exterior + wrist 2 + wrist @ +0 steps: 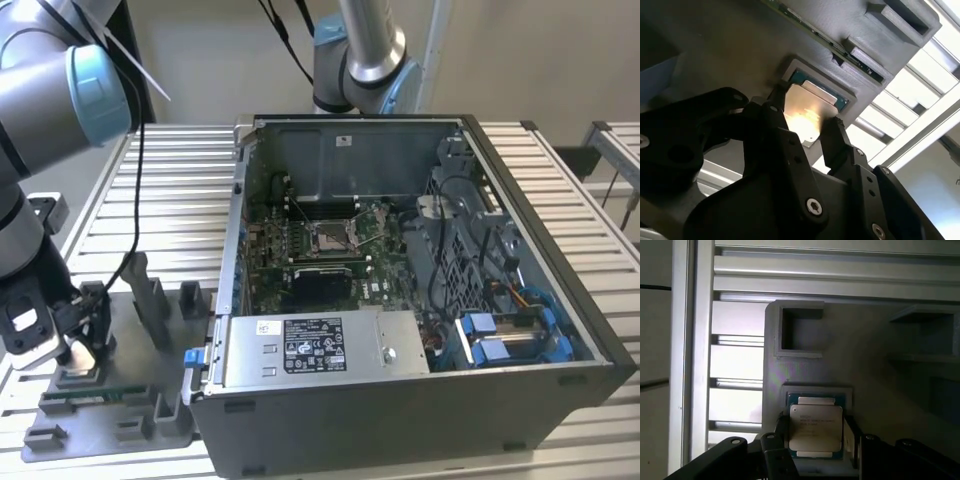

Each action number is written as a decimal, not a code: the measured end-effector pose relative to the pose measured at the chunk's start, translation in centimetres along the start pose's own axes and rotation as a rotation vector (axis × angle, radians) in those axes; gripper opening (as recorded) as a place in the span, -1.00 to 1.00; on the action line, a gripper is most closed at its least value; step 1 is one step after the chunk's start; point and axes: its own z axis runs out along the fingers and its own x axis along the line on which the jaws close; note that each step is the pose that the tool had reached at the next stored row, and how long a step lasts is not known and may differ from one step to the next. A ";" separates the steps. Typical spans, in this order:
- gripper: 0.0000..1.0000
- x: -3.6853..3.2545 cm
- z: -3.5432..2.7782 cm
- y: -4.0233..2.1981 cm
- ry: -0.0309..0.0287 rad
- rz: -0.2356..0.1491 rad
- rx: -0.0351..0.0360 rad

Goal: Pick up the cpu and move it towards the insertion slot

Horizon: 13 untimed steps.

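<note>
The arm's pincer (85,345) is down at the grey holder (105,428) that lies on the slatted metal counter (170,190), at the exterior view's left. In both wrist views the cpu (816,426) lies flat with its silvery top facing the camera, a thin green margin showing around the metal lid, seated in a shallow square pocket (817,388) of the holder. The pincer is closed narrowly around it: its 2 black fingers (782,429) stand against 2 opposite edges of the chip, 1 on each side, with no gap visible between finger and chip. Whether the cpu has come clear of the pocket floor cannot be told. In the second wrist view the cpu (807,106) catches a bright glare between the same 2 fingers (834,134). Just beyond the pocket in the first wrist view is another, deeper square recess (801,331) in the holder. A long green memory stick (92,397) lies on the holder near the pincer. The insertion slot (330,237), a small silver-framed socket with a dark centre, sits on the board inside the open computer case (340,150), well apart from the cpu, towards the exterior view's right.
</note>
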 end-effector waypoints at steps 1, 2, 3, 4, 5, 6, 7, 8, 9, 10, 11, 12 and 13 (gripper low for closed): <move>-1.00 0.00 -0.10 0.00 0.0001 0.000 0.0000; -1.00 0.00 -0.21 0.01 0.0001 0.000 0.0001; -1.00 0.00 -0.32 0.01 0.0002 0.000 0.0000; -1.00 0.00 -0.42 0.01 0.0002 0.000 0.0000; -1.00 0.00 -0.55 0.02 0.0003 0.000 0.0001; -1.00 0.00 -0.70 0.02 0.0003 0.000 0.0001; -1.00 0.00 -0.89 0.03 0.0003 0.000 0.0001; -1.00 0.00 -1.10 0.04 0.0002 0.000 0.0000; -1.00 0.00 -1.32 0.04 0.0003 0.000 0.0000; -1.00 0.00 -1.54 0.05 0.0002 0.000 0.0000; -1.00 0.00 -1.77 0.06 0.0003 0.000 0.0000; -1.00 0.00 -1.97 0.07 0.0003 0.000 0.0001; -1.00 0.00 -2.20 0.07 0.0003 0.000 0.0001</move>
